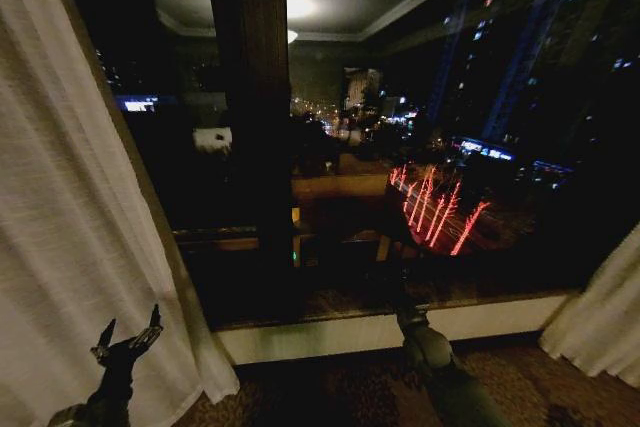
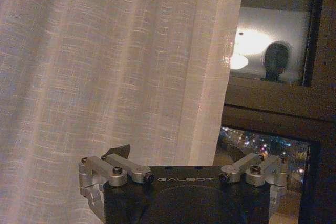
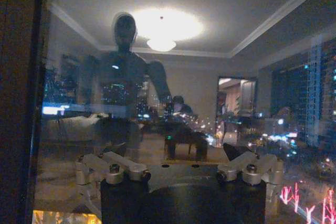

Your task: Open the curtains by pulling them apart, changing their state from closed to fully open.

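The curtains stand apart. The left curtain panel [image 1: 70, 227] hangs along the left edge as sheer cream fabric, and the right curtain panel [image 1: 605, 317] is bunched at the lower right. My left gripper [image 1: 128, 327] is low at the left, just in front of the left panel, open and holding nothing. In the left wrist view the left gripper [image 2: 178, 153] faces the left curtain panel [image 2: 115, 66] near its inner edge. My right arm [image 1: 430, 352] reaches toward the bare window. The right gripper [image 3: 176, 150] is open before the glass.
A dark vertical window post [image 1: 255, 97] splits the glass [image 1: 450, 147], which shows city lights and room reflections. A pale sill [image 1: 380, 329] runs below it, above patterned carpet [image 1: 330, 392]. My own reflection [image 3: 126, 72] shows in the pane.
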### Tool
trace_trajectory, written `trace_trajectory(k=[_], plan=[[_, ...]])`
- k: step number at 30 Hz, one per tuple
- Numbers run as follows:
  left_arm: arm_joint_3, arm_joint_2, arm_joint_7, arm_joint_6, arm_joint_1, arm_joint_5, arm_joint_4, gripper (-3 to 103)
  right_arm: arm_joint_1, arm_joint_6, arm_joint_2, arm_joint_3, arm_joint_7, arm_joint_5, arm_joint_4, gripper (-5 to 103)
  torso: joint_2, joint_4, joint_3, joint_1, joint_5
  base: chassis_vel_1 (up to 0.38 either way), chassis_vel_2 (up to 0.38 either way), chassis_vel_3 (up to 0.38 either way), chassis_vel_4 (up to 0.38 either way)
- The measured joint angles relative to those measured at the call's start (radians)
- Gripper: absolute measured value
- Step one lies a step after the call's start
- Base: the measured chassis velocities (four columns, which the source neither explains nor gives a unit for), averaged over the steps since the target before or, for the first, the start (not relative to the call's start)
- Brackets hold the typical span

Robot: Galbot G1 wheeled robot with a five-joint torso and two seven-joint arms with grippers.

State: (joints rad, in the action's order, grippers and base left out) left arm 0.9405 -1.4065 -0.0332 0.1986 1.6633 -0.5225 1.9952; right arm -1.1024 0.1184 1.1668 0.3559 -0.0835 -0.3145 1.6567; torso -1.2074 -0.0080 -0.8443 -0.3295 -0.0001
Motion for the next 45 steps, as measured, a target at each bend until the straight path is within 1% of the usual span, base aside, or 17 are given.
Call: trace_trajectory(k=[36,38,39,40,41,42,43,44,45], plan=[[-0.002,0.0,0.001,-0.001,-0.001,0.001,0.0,100,0.0,0.0,0.0,0.0,0.0,0.0,0.0,100,0.0,0.0001,0.0,0.0,0.0001,0.0,0.0,0.0,0.0],[-0.032,0.0,0.016,-0.021,-0.019,0.019,0.001,100,0.0,0.0,0.0,0.0,0.0,0.0,0.0,100,0.0,0.0004,0.0,0.0,0.0004,0.0,0.0,0.0,0.0],[-0.032,0.0,0.016,-0.021,-0.019,0.019,0.001,100,0.0,0.0,0.0,0.0,0.0,0.0,0.0,100,0.0,0.0004,0.0,0.0,0.0004,0.0,0.0,0.0,0.0],[-0.073,0.0,0.034,-0.051,-0.042,0.043,0.004,100,0.0,0.0,0.0,0.0,0.0,0.0,0.0,100,0.0,0.0001,0.0,0.0,-0.0003,0.0,0.0,0.0,0.0],[-0.104,0.0,0.048,-0.075,-0.06,0.062,0.006,100,0.0,0.0,0.0,0.0,0.0,0.0,0.0,100,0.0,-0.0001,0.0,0.0,0.0,0.0,0.0,0.0,0.0],[-0.12,0.0,0.056,-0.086,-0.07,0.072,0.007,100,0.0,0.0,0.0,0.0,0.0,0.0,0.0,100,0.0,-0.0001,0.0,0.0,0.0,0.0,0.0,0.0,0.0],[-0.156,0.0,0.073,-0.112,-0.091,0.095,0.01,100,0.0,0.0,0.0,0.0,0.0,0.0,0.0,100,0.0,-0.0001,0.0,0.0,0.0001,0.0,0.0,0.0,0.0],[-0.156,0.0,0.073,-0.112,-0.091,0.095,0.01,100,0.0,0.0,0.0,0.0,0.0,0.0,0.0,100,0.0,-0.0001,0.0,0.0,0.0001,0.0,0.0,0.0,0.0],[-0.215,0.001,0.101,-0.157,-0.125,0.131,0.014,100,0.0,0.0,0.0,0.0,0.0,0.0,0.0,100,0.0,-0.0001,0.0,0.0,0.0001,0.0,0.0,0.0,0.0]])
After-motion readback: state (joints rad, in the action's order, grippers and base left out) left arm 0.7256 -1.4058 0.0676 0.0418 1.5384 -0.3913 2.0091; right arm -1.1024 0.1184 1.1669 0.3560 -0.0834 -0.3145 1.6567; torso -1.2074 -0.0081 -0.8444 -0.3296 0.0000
